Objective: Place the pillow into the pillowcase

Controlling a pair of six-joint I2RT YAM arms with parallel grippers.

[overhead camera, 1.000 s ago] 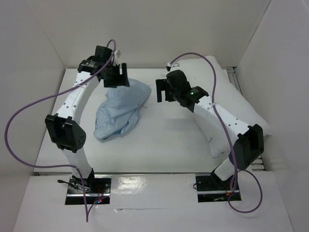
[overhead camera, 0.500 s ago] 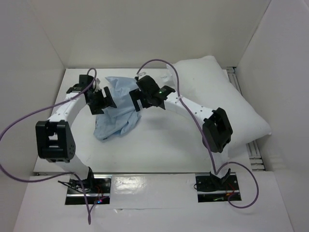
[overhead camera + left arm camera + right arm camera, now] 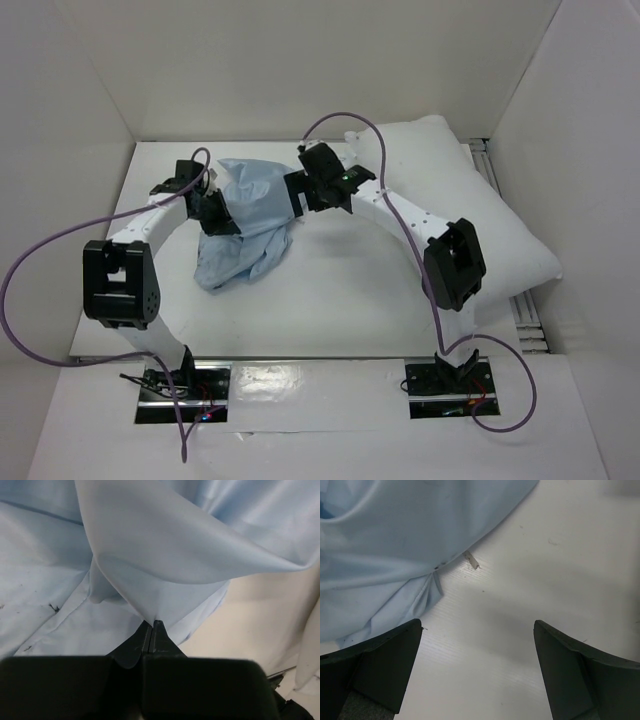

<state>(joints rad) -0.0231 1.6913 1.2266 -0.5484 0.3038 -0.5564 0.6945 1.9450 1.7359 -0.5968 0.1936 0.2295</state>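
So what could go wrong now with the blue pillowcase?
1. The left fingers pinch only a thin fold of the wrinkled light blue fabric pillowcase. A pull might slip it free.
2. The right fingers are open over the white table, beside the cloth's edge. Closing there could miss it, or catch both layers and keep the mouth closed.
3. The plump white pillow lies apart, partly under the right arm, so reaching for it may be awkward.

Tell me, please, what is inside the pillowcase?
Nothing shows inside the pillowcase; its folds hide the interior. The pillow lies outside it, to the right.
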